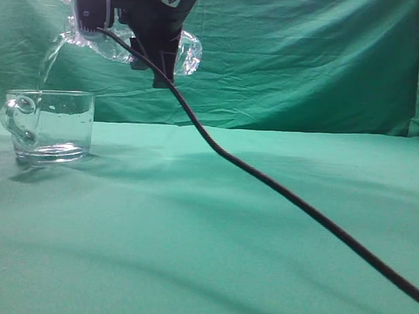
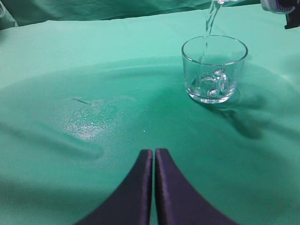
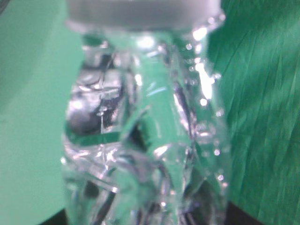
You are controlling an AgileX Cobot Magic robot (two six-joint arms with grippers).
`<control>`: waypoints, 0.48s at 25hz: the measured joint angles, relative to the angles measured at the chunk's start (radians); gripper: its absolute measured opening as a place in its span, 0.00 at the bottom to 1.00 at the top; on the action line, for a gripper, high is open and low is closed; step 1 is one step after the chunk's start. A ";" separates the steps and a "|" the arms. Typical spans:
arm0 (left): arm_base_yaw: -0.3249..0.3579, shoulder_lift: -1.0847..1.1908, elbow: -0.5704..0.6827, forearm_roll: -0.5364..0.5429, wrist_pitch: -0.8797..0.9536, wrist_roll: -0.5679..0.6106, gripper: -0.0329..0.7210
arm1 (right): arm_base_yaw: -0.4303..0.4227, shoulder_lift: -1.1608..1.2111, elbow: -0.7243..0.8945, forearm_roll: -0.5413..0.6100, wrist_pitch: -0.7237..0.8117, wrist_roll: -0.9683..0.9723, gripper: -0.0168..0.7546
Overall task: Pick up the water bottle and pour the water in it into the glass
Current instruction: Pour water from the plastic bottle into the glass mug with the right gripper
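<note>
My right gripper (image 1: 153, 36) is shut on the clear water bottle (image 1: 187, 53) and holds it tipped sideways, high at the left, neck pointing left. A thin stream of water (image 1: 48, 63) falls from its mouth into the glass (image 1: 54, 126), a clear mug with a looped handle on the green cloth; a little water lies in its bottom. The bottle (image 3: 145, 140) fills the right wrist view, crumpled and wet. In the left wrist view the glass (image 2: 214, 70) stands far right with the stream (image 2: 208, 23) entering it. My left gripper (image 2: 154, 152) is shut and empty, well above the cloth.
A green cloth (image 1: 262, 229) covers the table and a green backdrop (image 1: 304, 64) hangs behind. A black cable (image 1: 278, 188) runs from the right arm down to the lower right across the table.
</note>
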 joint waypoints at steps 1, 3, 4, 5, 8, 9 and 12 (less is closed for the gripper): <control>0.000 0.000 0.000 0.000 0.000 0.000 0.04 | 0.000 0.000 0.000 -0.004 -0.001 0.000 0.34; 0.000 0.000 0.000 0.000 0.000 0.000 0.04 | 0.000 0.000 0.000 -0.011 0.001 0.000 0.34; 0.000 0.000 0.000 0.000 0.000 0.000 0.04 | 0.000 0.000 0.000 -0.016 0.004 0.000 0.34; 0.000 0.000 0.000 0.000 0.000 0.000 0.04 | 0.000 0.000 0.000 -0.016 0.006 0.000 0.34; 0.000 0.000 0.000 0.000 0.000 0.000 0.04 | 0.000 0.000 0.000 -0.017 0.008 0.000 0.34; 0.000 0.000 0.000 0.000 0.000 0.000 0.04 | 0.000 0.000 0.000 -0.017 0.008 0.000 0.34; 0.000 0.000 0.000 0.000 0.000 0.000 0.04 | 0.000 0.000 0.000 -0.017 0.010 0.000 0.34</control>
